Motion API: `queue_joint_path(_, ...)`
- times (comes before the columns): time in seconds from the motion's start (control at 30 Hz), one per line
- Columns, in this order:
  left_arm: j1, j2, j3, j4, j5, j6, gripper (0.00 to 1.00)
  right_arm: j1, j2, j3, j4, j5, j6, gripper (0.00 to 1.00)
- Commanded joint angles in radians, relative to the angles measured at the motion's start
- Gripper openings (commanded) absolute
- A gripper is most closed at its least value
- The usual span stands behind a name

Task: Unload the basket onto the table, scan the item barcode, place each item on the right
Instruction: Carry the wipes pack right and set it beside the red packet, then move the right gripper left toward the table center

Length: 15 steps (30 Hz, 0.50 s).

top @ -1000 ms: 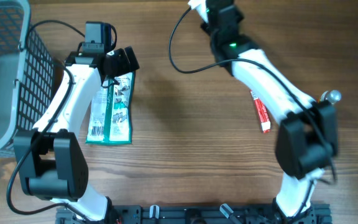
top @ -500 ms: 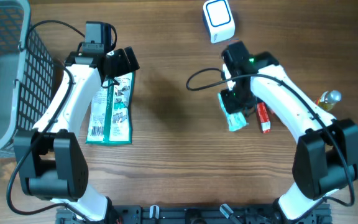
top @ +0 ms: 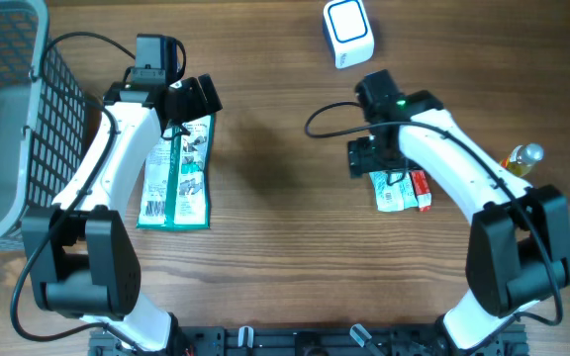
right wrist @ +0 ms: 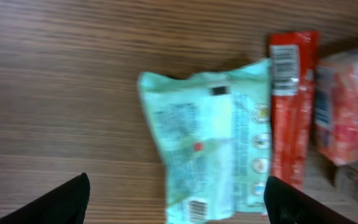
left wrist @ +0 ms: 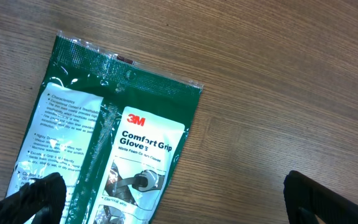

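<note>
The pale green packet [right wrist: 210, 149] lies flat on the wooden table [top: 275, 247], toward 3 o'clock from centre, touching a red sachet [right wrist: 289, 106] at its 3 o'clock. We see the right gripper [right wrist: 179, 199] over it, fingers spread, gripping nothing. The scanner [top: 347, 32] sits at 1 o'clock. The left gripper [left wrist: 166, 199] hangs open above a green glove pack [left wrist: 104, 137].

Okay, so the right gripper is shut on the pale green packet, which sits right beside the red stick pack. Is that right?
Not quite. The right gripper is open, with its fingers spread wide, and the pale green packet lies loose on the table rather than in a grip. The rest holds: the packet sits right beside the red stick pack. The right wrist view shows this.
</note>
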Motion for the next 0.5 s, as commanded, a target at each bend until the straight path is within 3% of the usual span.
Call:
queue_joint_path(0.0,0.003,0.0,0.003,0.003,-0.01,0.005,1.0,0.092,-0.02,0.0,0.034,-0.022,0.06,0.89)
queue_joint_path(0.1,0.003,0.0,0.003,0.003,-0.01,0.005,1.0,0.167,-0.033,0.0,0.111,-0.147,0.066,0.9)
queue_joint_path(0.17,0.003,0.0,0.003,0.003,-0.01,0.005,1.0,0.213,-0.03,-0.001,0.217,-0.338,0.065,1.0)
queue_joint_path(0.23,0.003,0.0,0.003,0.003,-0.01,0.005,1.0,0.233,-0.03,-0.001,0.277,-0.43,0.114,1.0)
queue_joint_path(0.27,0.003,0.0,0.003,0.003,-0.01,0.005,1.0,0.243,-0.03,-0.001,0.28,-0.427,0.137,0.81)
queue_joint_path(0.3,0.003,0.0,0.003,0.003,-0.01,0.005,1.0,0.256,-0.028,-0.001,0.282,-0.425,0.136,0.36)
queue_joint_path(0.33,0.003,0.0,0.003,0.003,-0.01,0.005,1.0,0.263,-0.026,-0.004,0.289,-0.424,0.135,0.19)
queue_joint_path(0.37,0.003,0.0,0.003,0.003,-0.01,0.005,1.0,0.267,-0.026,-0.019,0.311,-0.421,0.136,0.08)
queue_joint_path(0.47,0.003,0.0,0.003,0.003,-0.01,0.005,1.0,0.269,-0.024,-0.097,0.404,-0.421,0.136,0.15)
